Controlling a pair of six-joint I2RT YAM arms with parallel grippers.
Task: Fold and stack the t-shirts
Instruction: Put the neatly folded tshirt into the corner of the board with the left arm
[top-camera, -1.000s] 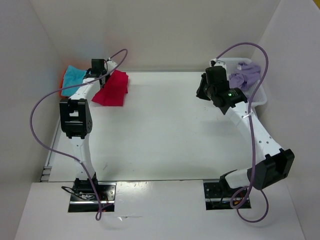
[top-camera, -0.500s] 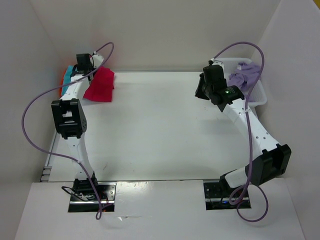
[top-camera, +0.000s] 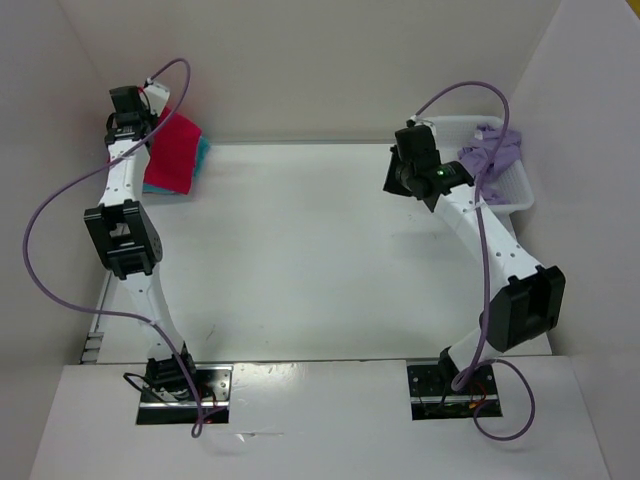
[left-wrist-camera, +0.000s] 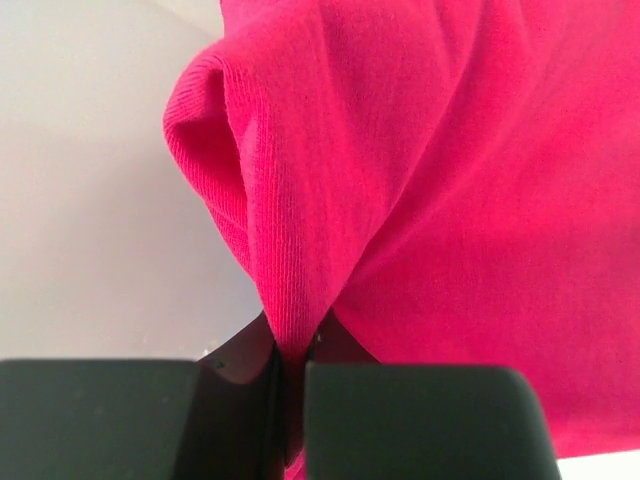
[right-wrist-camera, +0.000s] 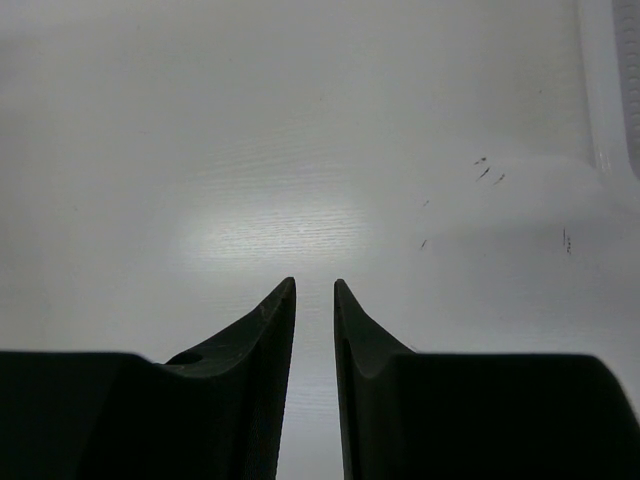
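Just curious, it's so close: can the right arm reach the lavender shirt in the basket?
Probably yes: the lavender shirt lies uncovered in the basket beside that arm, whose fingers hold nothing.

No text, label, brand or number can be read in any view. The magenta-red t-shirt (left-wrist-camera: 450, 150) filling the left wrist view is plain cloth. In the upper right of the right wrist view, the dark specks (right-wrist-camera: 487, 170) on the table (right-wrist-camera: 300, 120) are not legible as characters. A small green light (top-camera: 438, 172) on the right arm (top-camera: 480, 230) carries no writing.
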